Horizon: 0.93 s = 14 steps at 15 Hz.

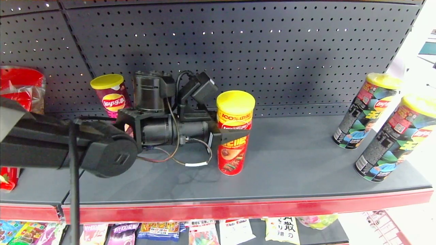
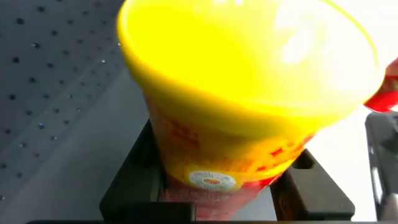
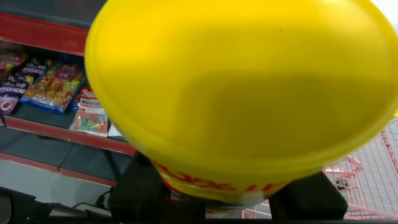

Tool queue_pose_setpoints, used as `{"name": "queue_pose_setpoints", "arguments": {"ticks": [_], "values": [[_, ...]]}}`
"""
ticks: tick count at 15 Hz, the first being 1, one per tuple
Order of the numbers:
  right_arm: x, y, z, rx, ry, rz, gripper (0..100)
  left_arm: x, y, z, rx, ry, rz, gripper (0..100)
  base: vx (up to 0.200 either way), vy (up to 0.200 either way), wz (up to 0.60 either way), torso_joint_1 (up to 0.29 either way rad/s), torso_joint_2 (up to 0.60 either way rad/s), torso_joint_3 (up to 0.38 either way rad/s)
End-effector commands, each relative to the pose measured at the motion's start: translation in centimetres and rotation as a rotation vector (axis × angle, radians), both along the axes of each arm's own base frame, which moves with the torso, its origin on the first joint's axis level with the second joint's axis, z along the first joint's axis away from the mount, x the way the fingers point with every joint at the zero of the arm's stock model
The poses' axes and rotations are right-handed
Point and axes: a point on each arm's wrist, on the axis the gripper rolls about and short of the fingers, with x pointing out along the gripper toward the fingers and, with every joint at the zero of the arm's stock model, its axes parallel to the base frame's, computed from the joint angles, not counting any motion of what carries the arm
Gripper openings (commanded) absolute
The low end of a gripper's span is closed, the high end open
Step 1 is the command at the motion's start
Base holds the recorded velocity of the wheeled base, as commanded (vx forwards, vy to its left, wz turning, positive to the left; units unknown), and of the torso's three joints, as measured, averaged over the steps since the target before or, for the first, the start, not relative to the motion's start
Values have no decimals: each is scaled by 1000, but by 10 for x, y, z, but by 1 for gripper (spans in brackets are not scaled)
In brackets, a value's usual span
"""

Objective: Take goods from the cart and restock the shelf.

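Left jaws pinch the red cardboard chip tube with yellow plastic lid, upright midway along the grey metal shelf. Best to seat its base flat, then spread and back out toward 9 o'clock, clearing the purple chip tube. Right jaws clamp another yellow-lidded tube.

snack packets: row along the bottom | red bag: far left | dark cans: far right

Label print — on red can
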Motion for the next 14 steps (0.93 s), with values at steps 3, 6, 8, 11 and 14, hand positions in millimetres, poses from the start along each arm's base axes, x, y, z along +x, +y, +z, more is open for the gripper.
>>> {"name": "queue_pose_setpoints", "arguments": {"ticks": [3, 6, 8, 11, 14], "values": [[0, 0, 0, 5, -2, 0, 0, -28, 9, 2, -21, -32, -5, 0, 0, 0, 0, 0, 0, 0], [0, 0, 0, 5, -2, 0, 0, -35, 13, 7, -37, -8, 4, 0, 0, 0, 0, 0, 0, 0], [0, 0, 0, 5, -2, 1, 0, -41, 17, 13, -57, 11, 17, 0, 0, 0, 0, 0, 0, 0], [0, 0, 1, 5, -5, 1, 0, -49, 23, 1, -30, 40, 16, 0, 0, 0, 0, 0, 0, 0], [0, 0, 1, 5, -3, 1, 0, -51, 24, -3, -19, 54, 15, 0, 0, 0, 0, 0, 0, 0]]}}
